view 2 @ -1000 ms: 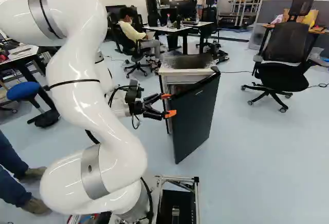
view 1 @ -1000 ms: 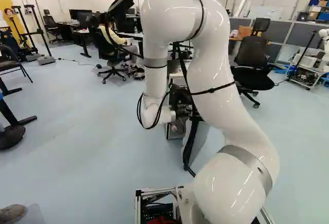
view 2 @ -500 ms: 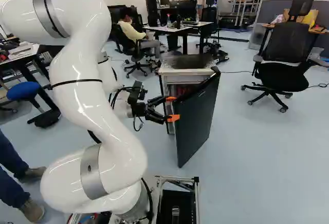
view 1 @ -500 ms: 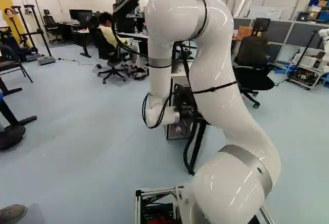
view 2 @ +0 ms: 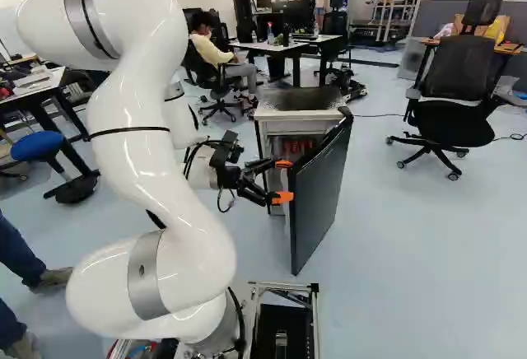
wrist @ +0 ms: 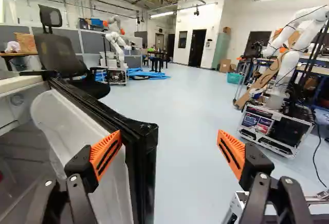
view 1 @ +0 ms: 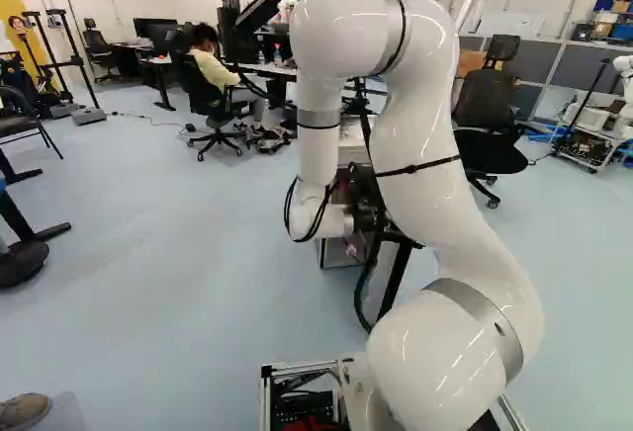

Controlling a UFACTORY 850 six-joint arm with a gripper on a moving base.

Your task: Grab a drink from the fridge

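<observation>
Left base view: the arm (view 1: 435, 194) hides much of the fridge (view 1: 337, 254). Right base view: red items (view 2: 298, 145), likely the drinks, sit inside, past the part-open door (view 2: 321, 198). Wrist view: the gripper (wrist: 169, 141) is wide open, gripping nothing, 1 finger at the door's inner side, so swing it outward smoothly, keeping that finger inside its edge.

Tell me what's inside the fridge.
Several red items, possibly drinks, show in the upper part of the fridge. The open door hides some of the interior in the right base view; what lies there I cannot tell.
</observation>
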